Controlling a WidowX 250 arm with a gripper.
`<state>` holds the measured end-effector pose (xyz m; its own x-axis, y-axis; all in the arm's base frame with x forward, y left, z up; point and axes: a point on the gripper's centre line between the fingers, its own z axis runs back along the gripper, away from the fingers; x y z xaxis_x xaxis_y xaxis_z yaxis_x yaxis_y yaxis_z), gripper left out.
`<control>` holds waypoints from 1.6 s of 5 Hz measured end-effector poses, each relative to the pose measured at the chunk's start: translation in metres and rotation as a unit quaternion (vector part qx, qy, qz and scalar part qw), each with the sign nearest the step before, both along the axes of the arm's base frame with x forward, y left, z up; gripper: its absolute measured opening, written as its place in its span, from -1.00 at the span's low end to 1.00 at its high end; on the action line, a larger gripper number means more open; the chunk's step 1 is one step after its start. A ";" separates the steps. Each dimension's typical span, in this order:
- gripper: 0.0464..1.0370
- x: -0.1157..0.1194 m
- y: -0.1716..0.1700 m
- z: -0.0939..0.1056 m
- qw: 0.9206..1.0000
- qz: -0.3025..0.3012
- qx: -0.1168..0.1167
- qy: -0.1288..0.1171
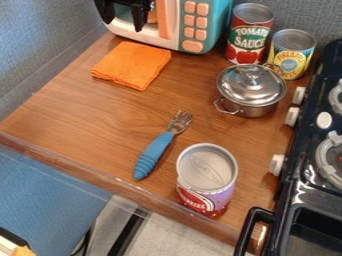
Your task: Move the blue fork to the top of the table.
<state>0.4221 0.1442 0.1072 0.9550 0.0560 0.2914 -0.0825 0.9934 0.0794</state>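
while the blue fork [155,151] lies beside a purple can [206,172], the gripper [123,25] hangs upper left, fingers parted, holding nothing.

Glossy metal pot [251,89]—ribbed plastic handle [152,154], smooth wood tabletop [87,117]

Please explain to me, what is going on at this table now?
Nothing is being handled at this moment. The robot's black gripper hangs open and empty at the upper left of the view, by the toy microwave. The blue fork, which should go to the top of the table, lies nearer the front edge, beside a can, with its tines pointing away from that edge. Farther back are a folded orange cloth and a lidded metal pot.
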 end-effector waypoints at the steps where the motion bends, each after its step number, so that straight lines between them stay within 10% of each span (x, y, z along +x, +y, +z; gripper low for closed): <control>1: 0.92 -0.004 -0.003 -0.020 1.000 -0.002 -0.009 0.023; 5: 0.92 -0.085 -0.137 -0.011 0.973 -0.227 -0.033 0.035; 8: 0.93 -0.138 -0.122 -0.049 0.975 -0.205 -0.028 0.083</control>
